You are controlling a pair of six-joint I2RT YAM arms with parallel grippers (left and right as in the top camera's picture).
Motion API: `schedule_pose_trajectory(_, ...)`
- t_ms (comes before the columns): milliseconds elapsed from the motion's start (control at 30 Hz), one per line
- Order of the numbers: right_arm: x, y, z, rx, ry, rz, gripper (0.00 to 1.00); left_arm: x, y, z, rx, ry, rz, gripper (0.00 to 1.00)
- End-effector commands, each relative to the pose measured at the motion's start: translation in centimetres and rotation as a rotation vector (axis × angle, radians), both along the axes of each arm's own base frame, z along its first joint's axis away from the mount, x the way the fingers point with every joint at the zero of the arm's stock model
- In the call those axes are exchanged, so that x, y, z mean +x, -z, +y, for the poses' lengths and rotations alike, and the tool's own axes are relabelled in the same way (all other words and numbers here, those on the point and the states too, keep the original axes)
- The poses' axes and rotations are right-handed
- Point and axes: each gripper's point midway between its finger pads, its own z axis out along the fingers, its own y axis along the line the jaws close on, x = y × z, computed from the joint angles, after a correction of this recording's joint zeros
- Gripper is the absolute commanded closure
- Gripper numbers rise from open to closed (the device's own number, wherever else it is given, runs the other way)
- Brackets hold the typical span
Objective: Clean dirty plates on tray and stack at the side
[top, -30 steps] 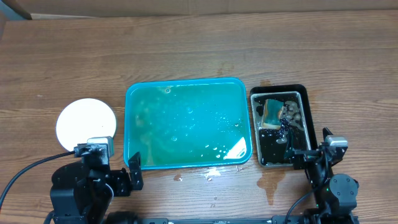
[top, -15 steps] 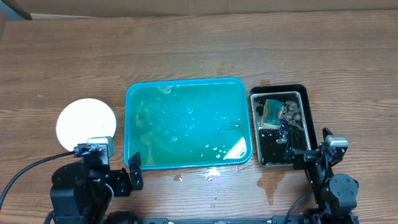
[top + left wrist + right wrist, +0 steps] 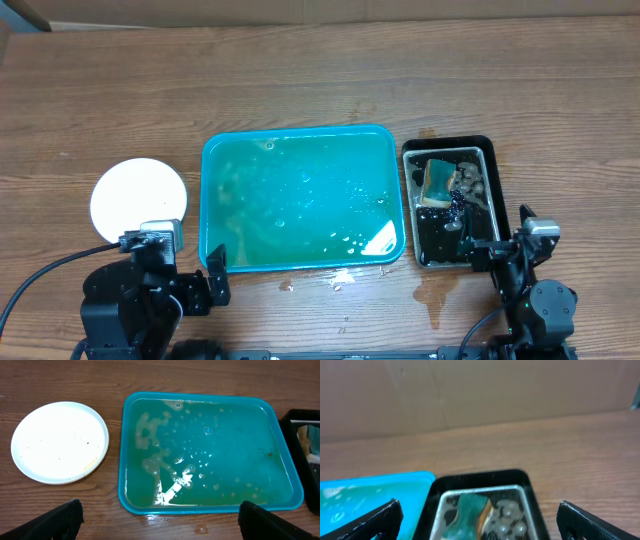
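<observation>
The teal tray (image 3: 213, 150) lies mid-table with soapy water and foam in it and no plate on it; it also shows in the left wrist view (image 3: 128, 412). A white plate (image 3: 138, 198) sits on the wood left of the tray, seen in the left wrist view (image 3: 59, 441) with small specks; I cannot tell whether others lie under it. My left gripper (image 3: 160, 521) is open and empty, near the tray's front edge. My right gripper (image 3: 480, 521) is open and empty, in front of the black tub.
A black tub (image 3: 488, 150) with a teal and yellow sponge (image 3: 436, 182) and suds stands right of the tray; it also shows in the right wrist view (image 3: 480, 477). Water is spilled on the wood (image 3: 432, 295) in front of the tray and tub.
</observation>
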Motion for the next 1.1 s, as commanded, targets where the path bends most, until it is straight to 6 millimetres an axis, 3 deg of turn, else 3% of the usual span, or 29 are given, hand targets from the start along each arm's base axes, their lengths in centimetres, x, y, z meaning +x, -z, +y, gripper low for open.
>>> schedule_pose_trajectory(0,0.2,-0.6,-0.4,0.001,0.027,-0.048,0.0,0.0,0.0,0.1,0.013,0.004,-0.006,0.0)
schedule_pose_trajectory(133,0.5,-1.6,-0.4,0.008,0.026,-0.124,0.0,0.0,0.0,0.1,0.013,0.004,-0.006,0.0)
schedule_pose_trajectory(367,0.7,-0.5,-0.3,0.01,0.022,-0.099,0.0,0.0,0.0,0.1,0.013,0.005,-0.006,0.0)
schedule_pose_trajectory(1067,0.6,-0.5,-0.1,0.01,0.016,-0.099,0.0,0.0,0.0,0.1,0.013,0.005,-0.006,0.0)
